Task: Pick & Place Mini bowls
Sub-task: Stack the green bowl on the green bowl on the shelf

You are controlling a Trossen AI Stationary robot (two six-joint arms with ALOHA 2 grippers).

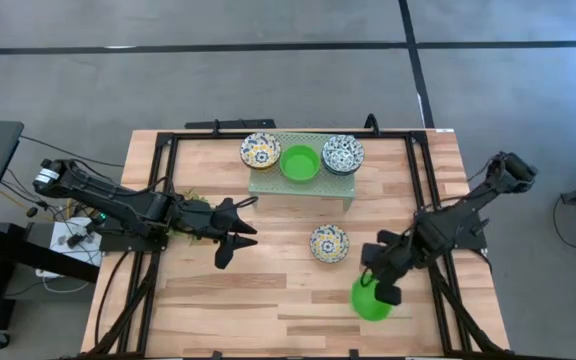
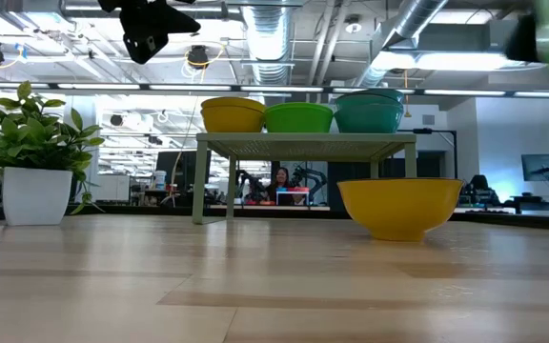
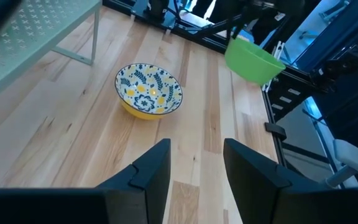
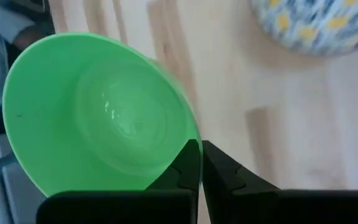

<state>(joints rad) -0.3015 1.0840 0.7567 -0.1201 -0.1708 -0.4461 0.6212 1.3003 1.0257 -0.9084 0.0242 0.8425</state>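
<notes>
Right claw (image 1: 381,283) pinches green bowl (image 1: 370,301) rim; floral bowl (image 1: 329,243) near; left claw (image 1: 236,232) open.

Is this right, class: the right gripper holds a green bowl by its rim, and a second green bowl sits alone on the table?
Not quite. The right gripper does pinch a green bowl by its rim, but the high view shows the second green bowl on the rack, between two patterned bowls.

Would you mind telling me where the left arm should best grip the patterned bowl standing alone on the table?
Probably by the rim of the patterned bowl, coming from above on its left side: it sits upright and open-mouthed, and the open left gripper is nearest there. One finger inside, one outside.
</notes>
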